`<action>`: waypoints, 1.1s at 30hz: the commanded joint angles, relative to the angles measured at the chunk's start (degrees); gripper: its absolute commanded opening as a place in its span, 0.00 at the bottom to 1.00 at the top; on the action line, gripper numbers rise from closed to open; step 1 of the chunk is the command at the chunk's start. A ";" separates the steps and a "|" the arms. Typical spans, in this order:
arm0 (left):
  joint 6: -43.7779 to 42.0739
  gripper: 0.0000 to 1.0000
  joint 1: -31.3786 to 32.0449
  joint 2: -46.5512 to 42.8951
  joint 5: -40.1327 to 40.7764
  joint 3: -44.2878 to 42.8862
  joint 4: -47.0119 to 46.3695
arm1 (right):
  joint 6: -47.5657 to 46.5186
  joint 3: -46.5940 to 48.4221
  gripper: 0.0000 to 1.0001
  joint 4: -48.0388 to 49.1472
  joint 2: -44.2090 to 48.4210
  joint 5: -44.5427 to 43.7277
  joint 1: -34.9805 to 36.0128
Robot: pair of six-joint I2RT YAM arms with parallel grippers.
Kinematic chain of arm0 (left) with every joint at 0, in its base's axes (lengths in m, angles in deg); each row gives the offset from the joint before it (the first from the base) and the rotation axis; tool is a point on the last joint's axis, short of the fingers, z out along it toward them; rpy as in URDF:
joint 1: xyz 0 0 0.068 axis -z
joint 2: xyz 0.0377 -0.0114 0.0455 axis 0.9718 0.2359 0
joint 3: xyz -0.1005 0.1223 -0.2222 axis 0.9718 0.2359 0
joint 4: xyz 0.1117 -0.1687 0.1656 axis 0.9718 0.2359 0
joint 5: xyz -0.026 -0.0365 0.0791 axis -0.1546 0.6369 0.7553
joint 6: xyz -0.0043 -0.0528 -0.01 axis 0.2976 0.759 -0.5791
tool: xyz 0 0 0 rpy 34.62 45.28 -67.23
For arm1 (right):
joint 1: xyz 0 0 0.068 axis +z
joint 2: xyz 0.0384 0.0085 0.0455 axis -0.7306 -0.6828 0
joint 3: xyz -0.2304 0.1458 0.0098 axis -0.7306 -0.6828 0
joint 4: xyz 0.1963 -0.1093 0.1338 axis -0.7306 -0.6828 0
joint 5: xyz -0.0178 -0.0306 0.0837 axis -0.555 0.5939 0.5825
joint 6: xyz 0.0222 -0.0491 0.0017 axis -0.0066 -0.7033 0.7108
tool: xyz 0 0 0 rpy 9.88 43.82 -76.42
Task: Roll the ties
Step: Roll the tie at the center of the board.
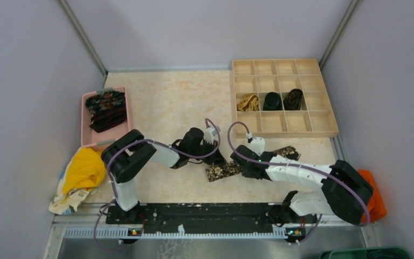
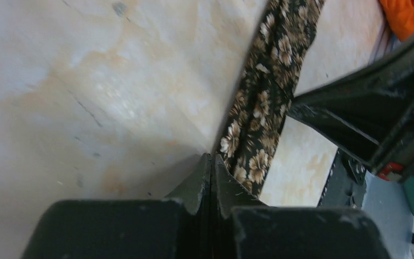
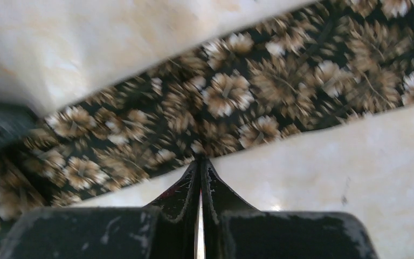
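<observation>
A black-brown floral tie lies flat across the middle of the table. My left gripper is shut, its tips just beside the tie's long edge near the wide end, as the left wrist view shows next to the tie. My right gripper is shut on the tie's near edge; in the right wrist view the tips meet at the hem of the tie. More dark ties lie in a pink tray. Three rolled ties, golden-tan, black and dark floral, sit in a wooden divider box.
A yellow cloth is heaped at the left front corner. An orange cloth lies at the right edge behind the right arm, and shows in the left wrist view. Grey walls close in the table on three sides.
</observation>
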 commanded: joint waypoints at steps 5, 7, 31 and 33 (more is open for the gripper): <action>-0.49 0.00 0.96 -5.45 2.24 10.08 0.82 | -9.28 4.43 0.00 9.84 -14.01 5.12 -1.39; -0.53 0.00 0.96 -7.11 3.85 11.64 1.52 | -10.26 6.12 0.00 10.00 -15.35 5.15 -1.52; 4.99 0.00 2.41 -19.58 18.85 13.53 22.51 | -5.97 1.02 0.00 15.10 -6.01 19.65 15.28; 6.21 0.00 3.25 -19.79 15.97 15.11 20.27 | -5.99 2.71 0.00 16.42 -7.76 20.19 16.34</action>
